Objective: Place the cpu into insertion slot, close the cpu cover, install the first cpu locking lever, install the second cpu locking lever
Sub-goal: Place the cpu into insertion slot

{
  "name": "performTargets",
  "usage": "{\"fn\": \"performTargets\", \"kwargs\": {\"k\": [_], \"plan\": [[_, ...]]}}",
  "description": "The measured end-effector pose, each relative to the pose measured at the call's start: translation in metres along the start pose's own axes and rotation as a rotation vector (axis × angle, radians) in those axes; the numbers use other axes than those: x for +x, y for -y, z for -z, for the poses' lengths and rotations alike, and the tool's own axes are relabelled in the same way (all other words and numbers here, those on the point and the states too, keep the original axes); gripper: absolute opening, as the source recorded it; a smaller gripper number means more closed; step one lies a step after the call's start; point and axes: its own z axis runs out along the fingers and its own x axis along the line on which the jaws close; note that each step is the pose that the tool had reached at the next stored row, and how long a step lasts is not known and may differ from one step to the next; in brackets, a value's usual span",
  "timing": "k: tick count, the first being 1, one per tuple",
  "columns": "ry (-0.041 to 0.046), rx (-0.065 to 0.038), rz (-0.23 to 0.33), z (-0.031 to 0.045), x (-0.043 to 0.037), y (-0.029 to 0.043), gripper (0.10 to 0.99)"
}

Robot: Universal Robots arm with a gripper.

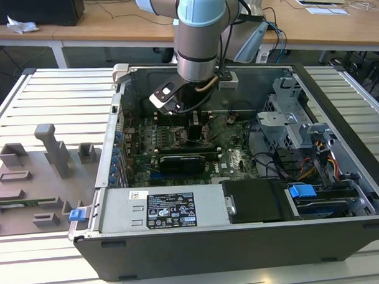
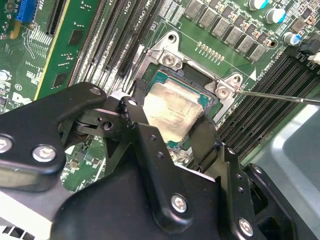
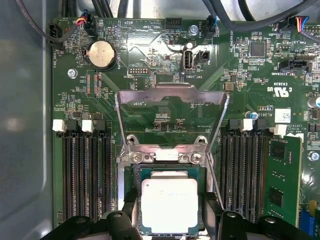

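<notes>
One silver-topped cpu (image 3: pixel 169 205) lay square over the insertion slot (image 3: pixel 165 172), its edges lined up with the socket rim so it could drop in flat; whether it was fully seated or a touch above the contacts I could not tell. Two black fingers (image 2: pixel 202 142) stood open on its opposite sides, so the gripper (image 2: pixel 167 120) was not holding the chip, keeping the metal top and the socket below untouched. Just beyond, the cpu cover (image 3: pixel 200 96) stood swung up on its hinge, its window clear of the socket, which left the way open from above. One thin locking lever (image 2: pixel 280 96) stuck out sideways, free of its catch, as the raised cover required. Rows of memory slots (image 3: pixel 85 175) flanked the socket on the green motherboard (image 3: pixel 165 45). In the exterior view the arm reached straight down into the open computer case (image 1: pixel 243 240)
</notes>
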Motion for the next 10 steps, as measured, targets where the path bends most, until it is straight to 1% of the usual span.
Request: {"fn": "performTargets", "kwargs": {"k": [4, 10], "plan": [[0.0002, 0.000, 0.000, 0.0001, 0.0011, 0.0001, 0.620], [0.0002, 0.000, 0.000, -0.0001, 0.0030, 0.0027, 0.620]]}}
